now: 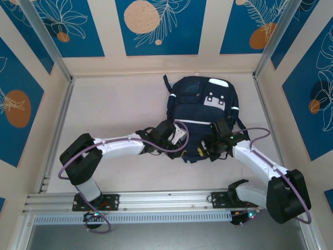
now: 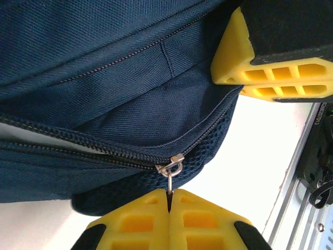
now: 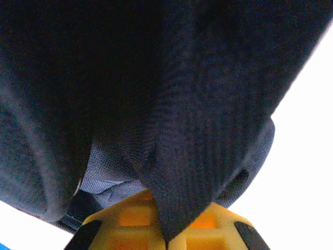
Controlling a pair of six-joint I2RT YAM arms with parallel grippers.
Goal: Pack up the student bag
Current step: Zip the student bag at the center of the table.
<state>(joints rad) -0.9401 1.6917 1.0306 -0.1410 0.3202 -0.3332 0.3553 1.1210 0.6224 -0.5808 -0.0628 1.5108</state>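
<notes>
Lying on the pale table (image 1: 114,109), right of centre and towards the far wall, the student bag (image 1: 205,101) is a dark navy backpack with light grey patches (image 1: 216,99) on its front and a thin white stripe (image 1: 195,122) across it. Its near end sits between the two arms, which reach in from the left and the right.

The left gripper (image 2: 169,200) has its yellow fingers pressed together on the small metal zipper pull (image 2: 170,169), which hangs from the slider at the end of a zipper (image 2: 78,146) along the bag's near edge. The right gripper (image 3: 165,219) is closed as well, pinching a fold of the bag's navy fabric that bunches up between its yellow fingers. From the left wrist camera those fingers (image 2: 260,73) show at the upper right, clamped on the bag's edge just beside the zipper's end.

A line of print runs down a black part (image 2: 325,130) at the right edge of the left wrist view, too small to read. No lettering on the bag is legible.
</notes>
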